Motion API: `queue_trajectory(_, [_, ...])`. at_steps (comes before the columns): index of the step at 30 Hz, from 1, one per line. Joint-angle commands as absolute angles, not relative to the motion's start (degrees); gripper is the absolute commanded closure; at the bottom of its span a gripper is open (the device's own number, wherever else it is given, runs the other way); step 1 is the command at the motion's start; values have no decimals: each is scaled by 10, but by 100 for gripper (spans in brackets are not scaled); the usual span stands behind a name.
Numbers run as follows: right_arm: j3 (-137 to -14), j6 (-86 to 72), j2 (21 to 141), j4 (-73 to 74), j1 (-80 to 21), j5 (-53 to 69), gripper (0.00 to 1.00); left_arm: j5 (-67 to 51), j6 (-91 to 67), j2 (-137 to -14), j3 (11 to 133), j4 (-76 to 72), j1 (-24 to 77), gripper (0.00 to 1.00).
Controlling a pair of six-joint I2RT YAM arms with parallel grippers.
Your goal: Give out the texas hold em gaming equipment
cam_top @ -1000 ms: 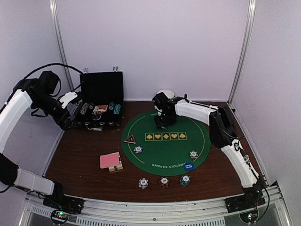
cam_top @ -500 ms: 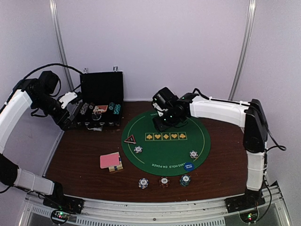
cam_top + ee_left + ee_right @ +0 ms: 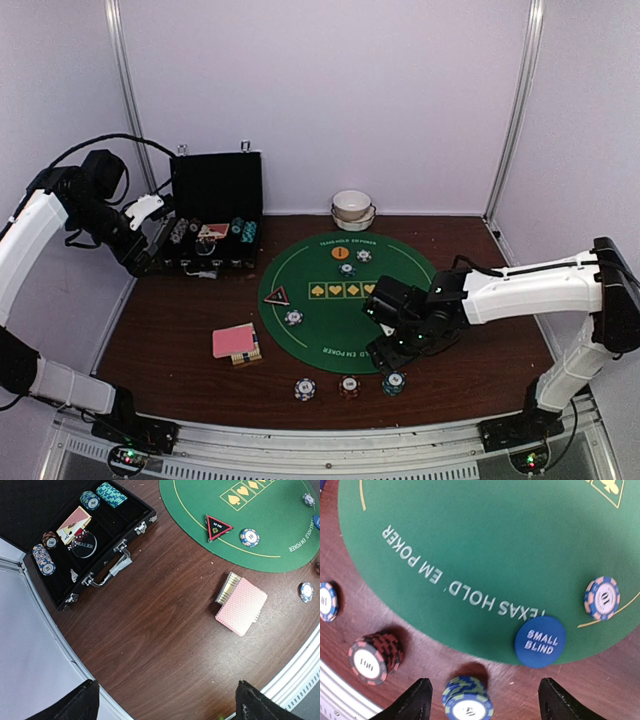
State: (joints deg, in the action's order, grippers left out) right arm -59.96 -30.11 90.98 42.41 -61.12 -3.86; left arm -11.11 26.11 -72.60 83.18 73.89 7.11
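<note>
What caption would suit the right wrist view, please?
Open right tool above a green-blue chip stack, near the Small Blind button on the green mat.

From above, the right gripper (image 3: 392, 345) covers the near right edge of the green mat (image 3: 330, 320), hiding the blue marker button (image 3: 540, 641) there, and the chips (image 3: 243, 230) in the black case (image 3: 215, 190) are too small to tell apart. The right wrist view cuts off a blue-and-green chip stack (image 3: 468, 704) at its bottom edge and a blue-and-white chip (image 3: 326, 601) at its left edge.
</note>
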Motion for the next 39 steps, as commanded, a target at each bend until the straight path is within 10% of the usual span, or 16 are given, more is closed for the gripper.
queue_trajectory(1, [-582,-351,880,438,-626,-38,24,-118,263,-718,852,743,68,2])
queue_trajectory(39, [-532,-342,925,398,-628,22,41,-116,263,-717,855,748,68,2])
